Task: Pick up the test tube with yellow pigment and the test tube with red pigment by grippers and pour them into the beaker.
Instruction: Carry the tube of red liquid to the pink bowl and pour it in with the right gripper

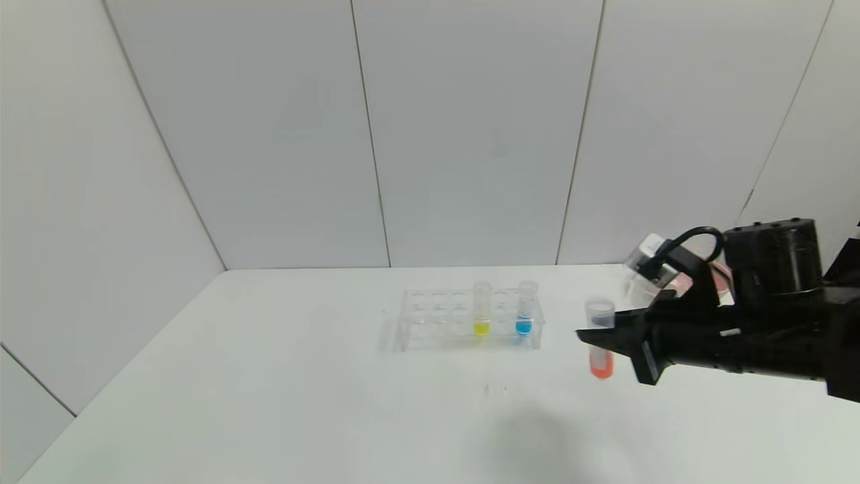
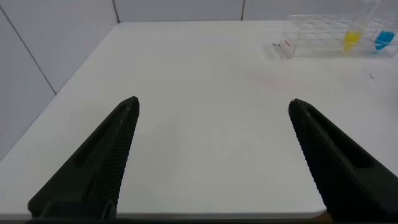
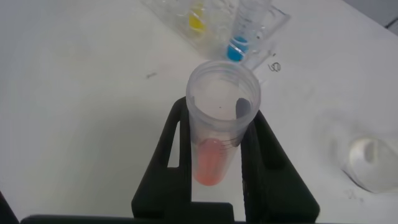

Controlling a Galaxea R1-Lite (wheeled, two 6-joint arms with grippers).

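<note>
Progress is partial: I have the right claw [image 1: 608, 343] clamped on the test tube with red pigment [image 1: 600, 349], lifted beside the rack [image 1: 430, 323]. The test tube with yellow pigment [image 1: 481, 310] sits racked; left claw [image 2: 211, 162] gapes idle. Both pours remain.

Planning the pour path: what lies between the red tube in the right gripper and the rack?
Nothing. In the head view only bare table separates the red tube, clamped in the right gripper, from the rack. Blue tube stands at the rack's nearest end.
</note>
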